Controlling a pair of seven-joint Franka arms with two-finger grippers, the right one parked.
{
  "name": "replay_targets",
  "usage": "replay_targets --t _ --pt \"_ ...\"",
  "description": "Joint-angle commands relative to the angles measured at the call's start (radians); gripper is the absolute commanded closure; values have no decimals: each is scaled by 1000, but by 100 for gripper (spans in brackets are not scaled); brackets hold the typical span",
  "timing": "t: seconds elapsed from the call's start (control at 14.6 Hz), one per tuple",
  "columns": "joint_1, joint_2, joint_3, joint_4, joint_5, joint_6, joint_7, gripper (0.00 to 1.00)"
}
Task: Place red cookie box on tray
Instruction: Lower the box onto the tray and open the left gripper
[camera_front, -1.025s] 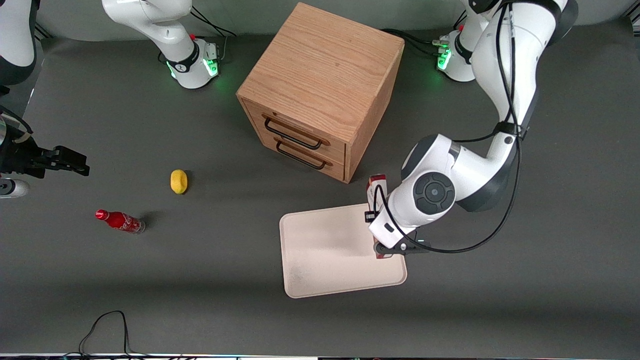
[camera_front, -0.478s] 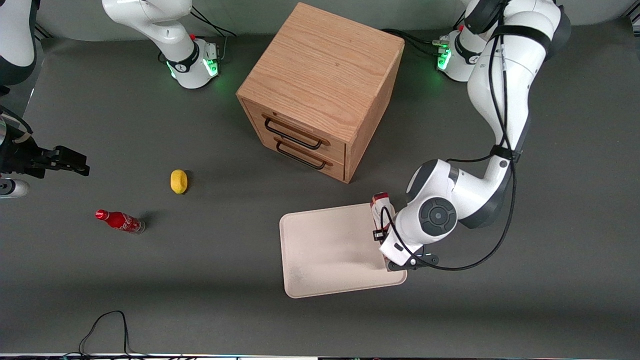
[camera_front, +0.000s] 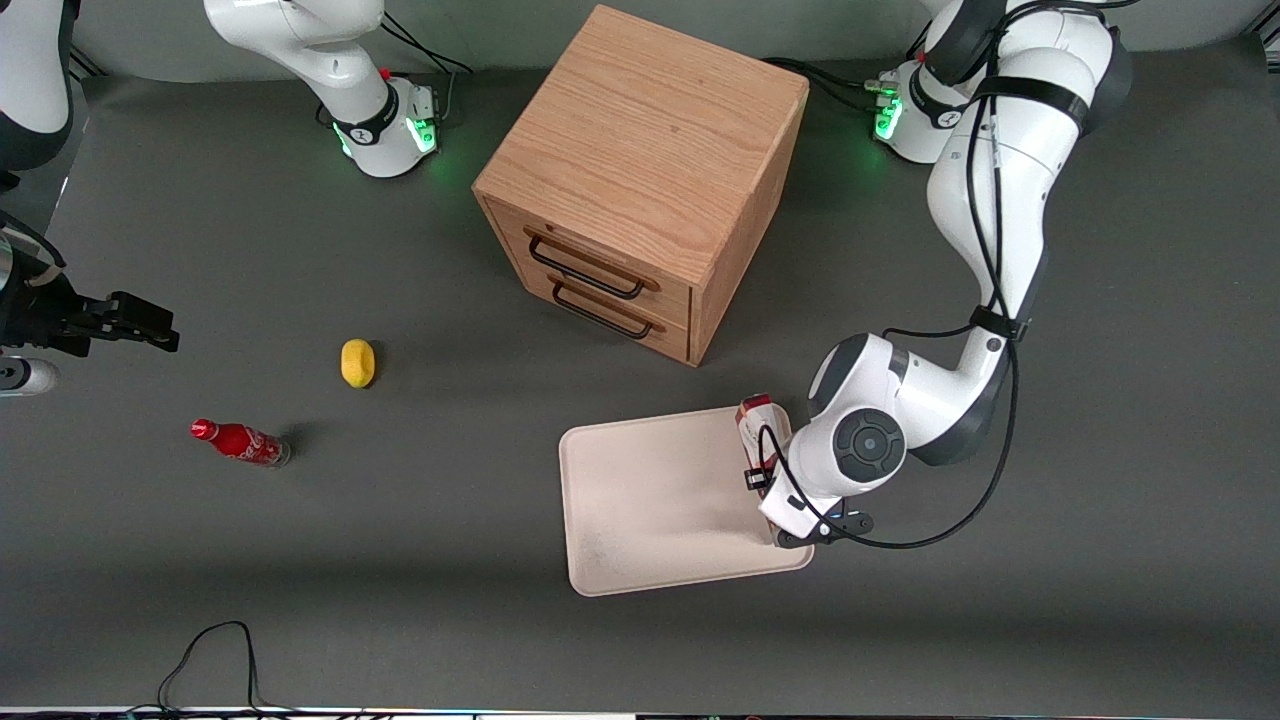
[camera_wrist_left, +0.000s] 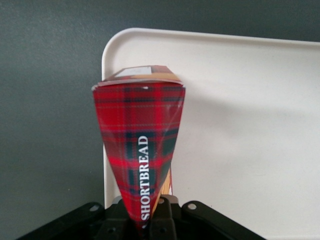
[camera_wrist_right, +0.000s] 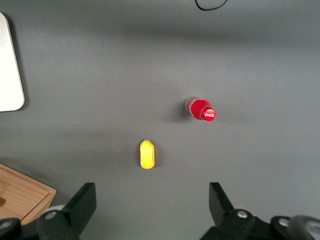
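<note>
The red cookie box (camera_front: 757, 423) is a slim red tartan carton marked SHORTBREAD. In the left wrist view the box (camera_wrist_left: 140, 150) runs out from between the fingers. My left gripper (camera_wrist_left: 150, 220) is shut on the box and holds it over the tray's edge toward the working arm's end. The cream tray (camera_front: 650, 500) lies flat on the grey table, nearer the front camera than the wooden cabinet. The tray (camera_wrist_left: 240, 125) shows under the box in the wrist view. In the front view the wrist (camera_front: 860, 445) hides most of the box.
A wooden cabinet (camera_front: 640, 170) with two drawers stands farther from the camera than the tray. A yellow lemon-like object (camera_front: 357, 362) and a small red soda bottle (camera_front: 238, 441) lie toward the parked arm's end of the table. A black cable (camera_front: 215, 655) loops at the table's near edge.
My left gripper has moved with the box nearer the front camera and lower, along the tray's edge. The tray and other objects have not moved.
</note>
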Motion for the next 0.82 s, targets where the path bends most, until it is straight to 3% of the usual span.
replay_targets --t 0.0,0.07,0.14,0.2,0.75 --pt "-10 16 8 33 16 14 -13 100" --pt "-8 19 8 32 16 21 -13 100" --pt "-8 20 8 32 16 25 -13 62" --pt "-8 19 9 28 16 25 -11 2" --pt "4 -22 8 27 45 -46 -8 0"
